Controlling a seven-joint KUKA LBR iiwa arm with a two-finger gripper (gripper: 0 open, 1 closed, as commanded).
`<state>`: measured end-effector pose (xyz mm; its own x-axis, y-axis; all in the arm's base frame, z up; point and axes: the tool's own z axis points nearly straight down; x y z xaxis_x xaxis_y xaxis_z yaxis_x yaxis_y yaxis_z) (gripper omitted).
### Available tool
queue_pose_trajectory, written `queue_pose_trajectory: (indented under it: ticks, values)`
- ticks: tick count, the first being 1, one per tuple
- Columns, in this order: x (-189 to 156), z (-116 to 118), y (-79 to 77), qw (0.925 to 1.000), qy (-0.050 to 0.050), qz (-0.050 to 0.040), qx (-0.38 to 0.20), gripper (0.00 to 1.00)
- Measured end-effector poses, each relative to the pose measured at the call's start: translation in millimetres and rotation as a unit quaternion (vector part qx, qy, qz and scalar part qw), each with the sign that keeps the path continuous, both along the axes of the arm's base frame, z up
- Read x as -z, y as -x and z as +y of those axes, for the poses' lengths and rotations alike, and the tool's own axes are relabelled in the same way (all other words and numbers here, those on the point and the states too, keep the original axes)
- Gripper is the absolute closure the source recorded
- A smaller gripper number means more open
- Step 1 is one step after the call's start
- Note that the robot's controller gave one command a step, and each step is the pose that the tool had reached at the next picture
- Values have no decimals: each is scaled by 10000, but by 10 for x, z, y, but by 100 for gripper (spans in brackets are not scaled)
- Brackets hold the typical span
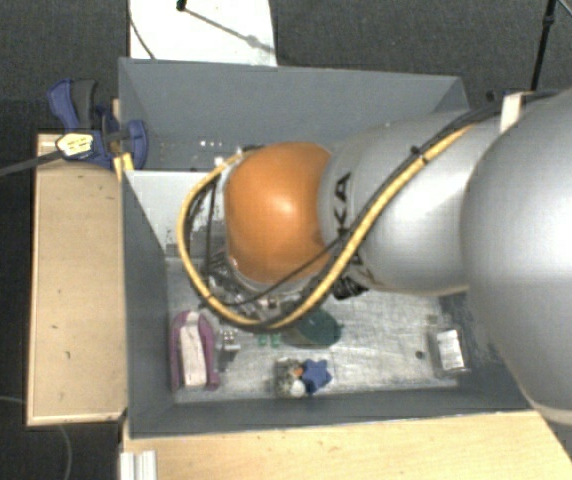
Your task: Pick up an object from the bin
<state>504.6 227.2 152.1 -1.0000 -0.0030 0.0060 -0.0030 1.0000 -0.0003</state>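
Now my hand hangs low over the left part of the bin, tucked under my orange wrist cover, and I can't make out whether it's apart or together. Just left of it lies a purple-and-pink packet; a dark green round thing sits to its right, a small blue-and-white thing by the near wall

My wrist cover is orange, my cable yellow. In the grey bin: a purple-and-white packet at eight o'clock, a dark green thing in the middle — a blue-and-white one at six o'clock.
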Motion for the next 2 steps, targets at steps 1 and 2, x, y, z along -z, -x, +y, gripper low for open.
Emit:
queue_pose_trajectory:
  ticks: [1, 2]
  values:
    - [585, 168, 79, 9977, -35, -88, 666, 0]
    - [400, -247, -194, 9995, -6, -61, -323, 0]
